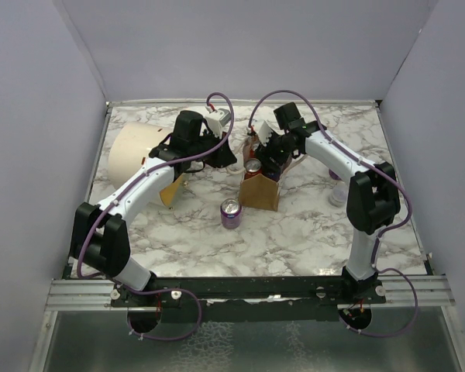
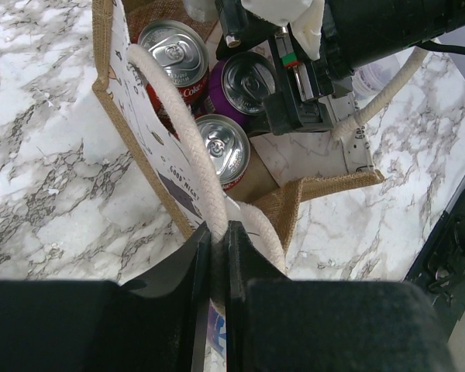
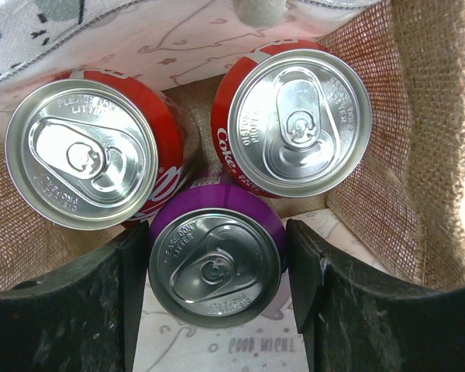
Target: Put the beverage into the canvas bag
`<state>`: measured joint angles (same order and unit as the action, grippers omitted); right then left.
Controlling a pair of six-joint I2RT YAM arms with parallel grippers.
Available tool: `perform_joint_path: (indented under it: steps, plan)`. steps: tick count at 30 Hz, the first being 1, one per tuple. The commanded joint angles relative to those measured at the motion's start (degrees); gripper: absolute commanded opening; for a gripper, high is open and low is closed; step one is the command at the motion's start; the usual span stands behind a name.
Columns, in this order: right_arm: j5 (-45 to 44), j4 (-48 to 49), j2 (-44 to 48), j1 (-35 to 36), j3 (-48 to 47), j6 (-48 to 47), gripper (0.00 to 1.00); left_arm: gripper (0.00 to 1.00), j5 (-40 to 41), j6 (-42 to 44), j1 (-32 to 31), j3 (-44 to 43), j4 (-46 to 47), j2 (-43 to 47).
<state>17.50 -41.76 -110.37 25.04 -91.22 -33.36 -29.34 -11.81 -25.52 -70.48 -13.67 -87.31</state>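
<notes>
It looked like a robotics lab cell: plain pale walls [image 1: 240, 46] boxed in a marble-patterned surface [image 1: 294, 232], with the cabled left arm [image 1: 139, 190] and right arm [image 1: 349, 163] bolted to a metal rail [image 1: 77, 294].

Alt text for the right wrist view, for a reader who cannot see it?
Seen from above, a purple can sits gripped between the black fingers of the right claw, inside the canvas bag. A red can stands upright at upper left, another red can at upper right.

Bag mouth: red cans [image 3: 81, 155] and a purple can [image 3: 215, 263] fill the canvas bag [image 3: 372, 139].
Near worktop [image 1: 294, 240]: a loose can [image 1: 231, 213] stands beside it.
</notes>
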Motion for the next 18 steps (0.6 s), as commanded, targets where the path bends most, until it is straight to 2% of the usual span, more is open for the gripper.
perform_joint_path:
  steps: [1,6,18]
  plan:
    - [-0.72,0.98,0.05,-0.42,0.7,-1.7,0.57,0.0,-1.59,0.74,-0.24,0.61,0.99,2.26]
    - [-0.86,0.21,0.34,-0.34,-0.21,-1.94,0.66,0.0,-1.64,0.82,-0.23,0.66,1.02,2.47]
    - [-0.28,-0.63,1.0,-0.36,-1.75,-2.14,0.77,0.0,-1.56,0.94,-0.24,0.89,1.01,2.93]
